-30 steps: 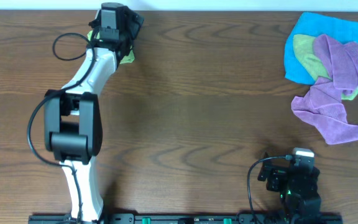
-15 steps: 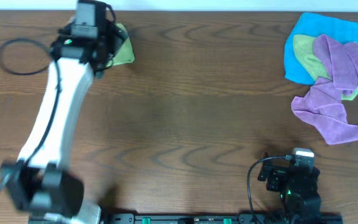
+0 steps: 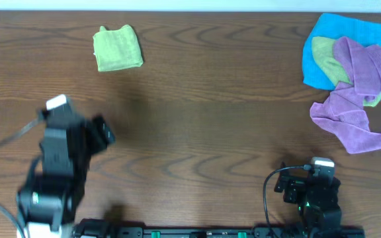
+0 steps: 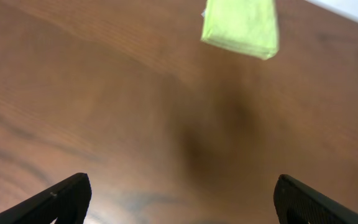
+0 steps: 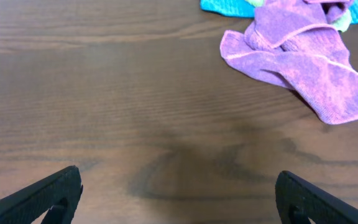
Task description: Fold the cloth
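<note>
The lime-green cloth (image 3: 118, 47) lies folded into a small square at the table's far left. It also shows at the top of the left wrist view (image 4: 240, 28). My left gripper (image 3: 101, 131) is open and empty, well in front of the cloth, over bare wood; its fingertips (image 4: 182, 202) show wide apart. My right gripper (image 3: 313, 173) is open and empty near the front right edge; its fingers (image 5: 179, 199) are spread over bare table.
At the far right a blue cloth (image 3: 349, 39) lies under a duller yellow-green cloth (image 3: 326, 56) and a purple cloth (image 3: 352, 99). The purple cloth also shows in the right wrist view (image 5: 297, 59).
My left arm has let go of the folded green cloth and pulled back from the far left corner toward the front left. The cloth now lies uncovered. The right arm has not moved.
</note>
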Available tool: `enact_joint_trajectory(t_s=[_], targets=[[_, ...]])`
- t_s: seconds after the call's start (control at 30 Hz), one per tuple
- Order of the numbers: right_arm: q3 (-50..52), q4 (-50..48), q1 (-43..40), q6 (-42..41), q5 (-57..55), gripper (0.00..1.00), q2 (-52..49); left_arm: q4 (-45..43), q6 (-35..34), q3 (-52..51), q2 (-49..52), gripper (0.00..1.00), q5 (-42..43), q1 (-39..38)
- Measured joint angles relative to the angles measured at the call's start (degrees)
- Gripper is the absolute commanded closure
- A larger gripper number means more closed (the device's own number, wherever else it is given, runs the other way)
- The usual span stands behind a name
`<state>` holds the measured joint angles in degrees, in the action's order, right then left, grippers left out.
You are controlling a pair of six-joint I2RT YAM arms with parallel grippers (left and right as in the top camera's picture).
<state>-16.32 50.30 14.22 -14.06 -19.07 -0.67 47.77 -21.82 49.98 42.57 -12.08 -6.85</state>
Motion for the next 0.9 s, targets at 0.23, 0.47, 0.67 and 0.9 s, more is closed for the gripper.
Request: enact_joint_trajectory(t_s=[0.23, 0.47, 0.67, 0.9], targets=[[0.0, 0.02, 0.0, 0.0, -0.07, 0.01, 0.0, 0.07, 13.9, -20.22, -21.75, 0.05, 5.31, 0.04], [0.0, 0.0, 0.0, 0.0, 0.0, 0.01, -0.02, 0.72, 21.7, -26.88, -30.21, 0.05, 9.27, 0.04], [0.0, 0.0, 0.0, 0.0, 0.0, 0.01, -0.02, 3.54, 21.81, -31.74, -35.69, 0.05, 10.21, 0.11], [0.0, 0.0, 0.0, 0.0, 0.0, 0.01, -0.02, 4.37, 21.68, -32.44, -40.72, 0.05, 10.82, 2.05]])
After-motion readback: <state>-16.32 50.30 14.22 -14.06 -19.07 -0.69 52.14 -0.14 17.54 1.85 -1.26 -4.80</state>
